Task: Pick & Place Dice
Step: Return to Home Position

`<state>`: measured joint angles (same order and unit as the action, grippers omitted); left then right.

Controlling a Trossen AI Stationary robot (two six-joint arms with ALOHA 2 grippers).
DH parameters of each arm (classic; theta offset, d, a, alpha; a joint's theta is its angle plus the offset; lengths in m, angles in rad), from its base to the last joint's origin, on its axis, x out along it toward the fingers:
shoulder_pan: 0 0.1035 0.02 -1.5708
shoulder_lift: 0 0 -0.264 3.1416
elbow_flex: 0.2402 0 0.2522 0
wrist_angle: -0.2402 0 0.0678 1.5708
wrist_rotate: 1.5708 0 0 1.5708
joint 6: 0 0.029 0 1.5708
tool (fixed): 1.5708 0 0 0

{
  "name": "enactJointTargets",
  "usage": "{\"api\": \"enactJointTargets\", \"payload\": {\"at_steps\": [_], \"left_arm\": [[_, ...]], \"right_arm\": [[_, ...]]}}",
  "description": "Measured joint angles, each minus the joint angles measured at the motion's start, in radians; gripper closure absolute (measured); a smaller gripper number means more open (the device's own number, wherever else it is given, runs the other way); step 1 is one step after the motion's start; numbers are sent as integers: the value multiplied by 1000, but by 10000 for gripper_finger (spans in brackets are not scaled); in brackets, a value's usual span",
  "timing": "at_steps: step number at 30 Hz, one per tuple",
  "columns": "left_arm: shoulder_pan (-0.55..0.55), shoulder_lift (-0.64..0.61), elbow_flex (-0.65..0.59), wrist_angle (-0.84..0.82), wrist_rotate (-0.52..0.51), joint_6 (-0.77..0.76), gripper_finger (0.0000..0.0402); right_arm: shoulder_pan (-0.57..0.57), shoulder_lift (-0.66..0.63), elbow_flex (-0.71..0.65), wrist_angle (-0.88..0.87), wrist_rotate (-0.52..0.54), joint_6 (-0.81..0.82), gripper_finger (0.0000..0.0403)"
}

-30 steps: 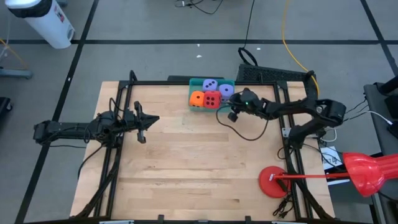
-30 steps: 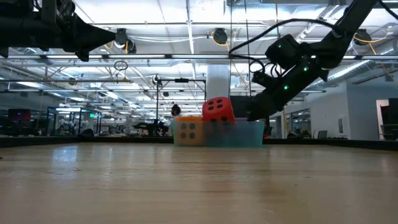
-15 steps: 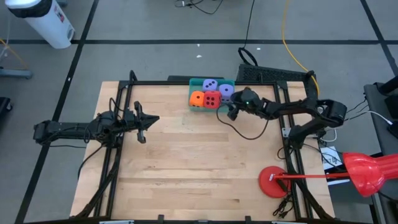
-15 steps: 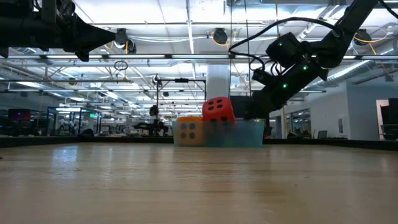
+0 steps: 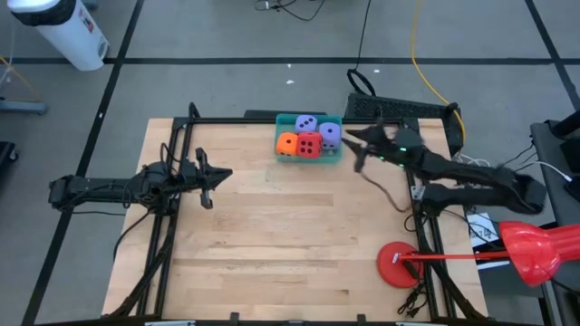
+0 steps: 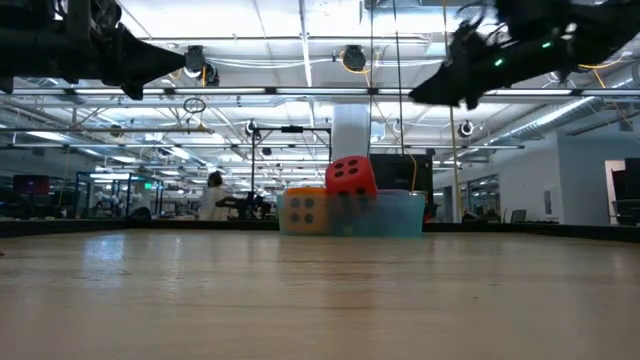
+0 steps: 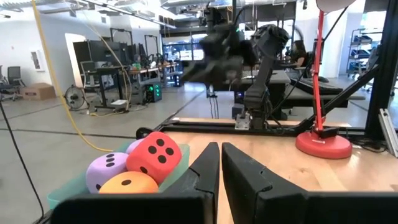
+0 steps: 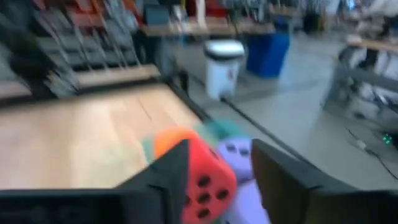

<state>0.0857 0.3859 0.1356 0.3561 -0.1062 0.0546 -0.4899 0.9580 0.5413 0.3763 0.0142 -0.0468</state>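
Observation:
Several dice lie in a teal bin at the table's far middle: an orange die, a red die and two purple dice. In the low view the red die sits tilted on top of the others, above the bin's rim. My right gripper hangs in the air just right of the bin, open, with nothing between its fingers. My left gripper waits shut over the table's left part, pointing at the bin.
A red round base with a red rod and shade stands at the near right corner. Black frame rails run along the table's left and right sides. Bare wood spreads across the middle and near part.
My right gripper has risen from beside the bin, tipping up from a downward slant to about level. The dice stay in the bin as before.

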Motion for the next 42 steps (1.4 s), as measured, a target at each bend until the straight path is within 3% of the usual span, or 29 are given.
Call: {"api": "enactJointTargets", "payload": {"at_steps": [5,7,16,23,28,36,42], "left_arm": [[-2,-2,0,-49,1,12,371],[-2,-3,0,-66,2,12,371],[-3,-115,80,-291,28,46,396],[-2,-220,80,-367,29,42,399],[-2,-257,80,-454,22,22,399],[-2,-219,59,-508,4,-5,399],[-3,-172,50,-497,95,5,400]], "right_arm": [[-1,-258,-50,-114,-171,42,377],[-1,-350,-50,-209,-209,41,393],[-1,-654,-52,-476,-228,89,400],[0,-834,-173,-474,-231,86,401],[1,-933,-279,-455,-305,103,402],[1,-942,-416,-375,-307,117,402],[1,-944,-503,-214,-309,137,402]]}}
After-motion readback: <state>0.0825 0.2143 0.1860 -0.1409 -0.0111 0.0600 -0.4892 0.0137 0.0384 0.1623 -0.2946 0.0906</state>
